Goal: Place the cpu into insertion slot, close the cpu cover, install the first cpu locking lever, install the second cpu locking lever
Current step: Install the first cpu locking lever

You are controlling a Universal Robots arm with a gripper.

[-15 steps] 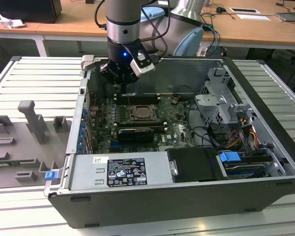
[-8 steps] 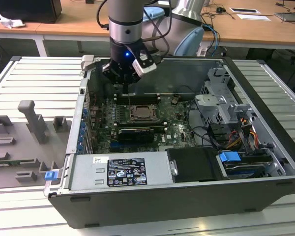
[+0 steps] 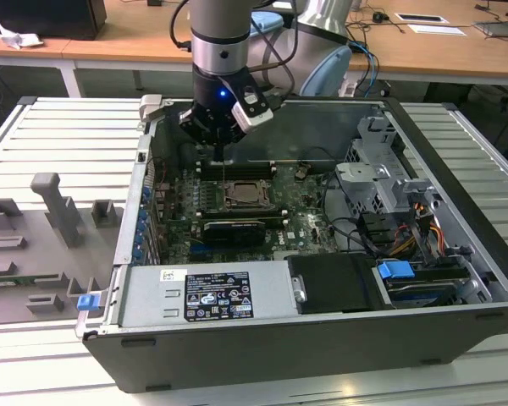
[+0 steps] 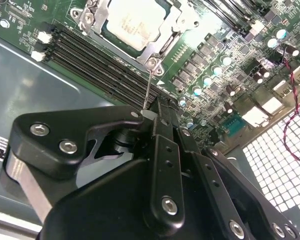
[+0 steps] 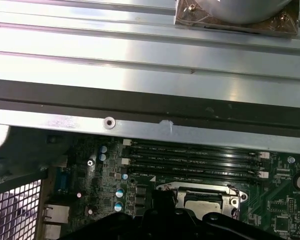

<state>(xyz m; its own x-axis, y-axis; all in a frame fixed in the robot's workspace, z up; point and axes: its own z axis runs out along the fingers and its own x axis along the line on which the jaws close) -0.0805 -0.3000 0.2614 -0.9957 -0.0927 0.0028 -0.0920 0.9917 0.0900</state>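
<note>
1 cpu locking lever [image 4: 148,87] rises as a thin wire from a corner of the insertion slot [image 3: 242,195] into the gripper [image 4: 152,113]. The gripper's fingers are pinched nearly together on the wire's free end, a narrow grip that suits so thin a part. The cpu [image 4: 132,22] already lies in the slot, on the motherboard [image 4: 225,75] beside the memory slots [image 4: 97,57], with the cpu cover [image 4: 162,44] folded flat over its rim, which is probably why the lever is now in hand.
</note>
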